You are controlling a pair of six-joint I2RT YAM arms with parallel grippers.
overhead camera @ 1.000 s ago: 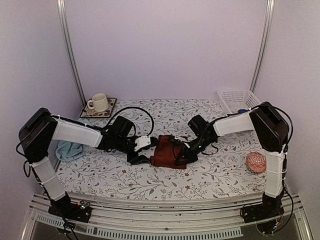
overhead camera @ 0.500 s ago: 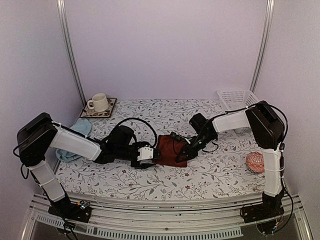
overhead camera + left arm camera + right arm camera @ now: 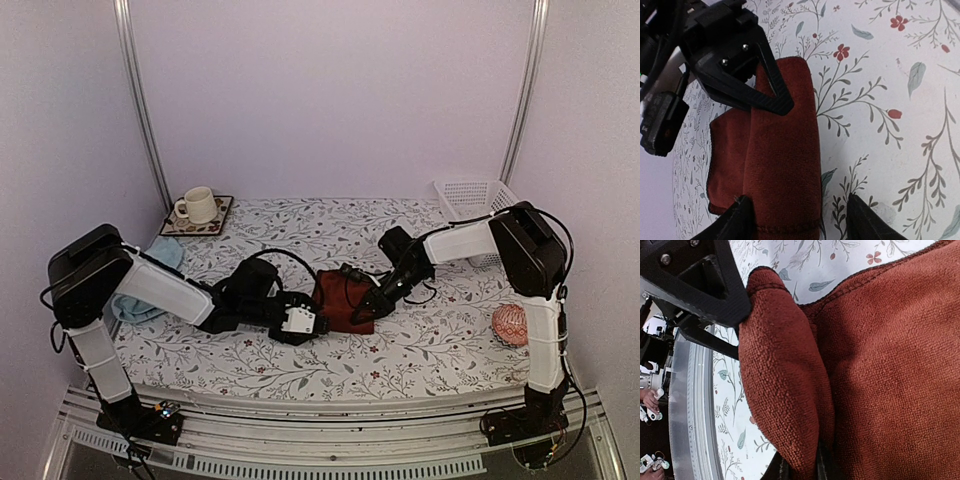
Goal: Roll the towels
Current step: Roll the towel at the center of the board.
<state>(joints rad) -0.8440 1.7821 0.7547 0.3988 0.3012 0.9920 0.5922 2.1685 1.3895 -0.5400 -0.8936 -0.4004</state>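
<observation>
The maroon towel, one edge rolled over, lies well right of the cup; the pale blue towel lies crumpled near it.

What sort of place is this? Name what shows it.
Probably a robot test booth dressed like a home: plain walls, arms on a metal rail, a floral cloth with mug, basket and red towel.

Mug on coaster back left; white basket back right; patterned ball near right edge.
</observation>
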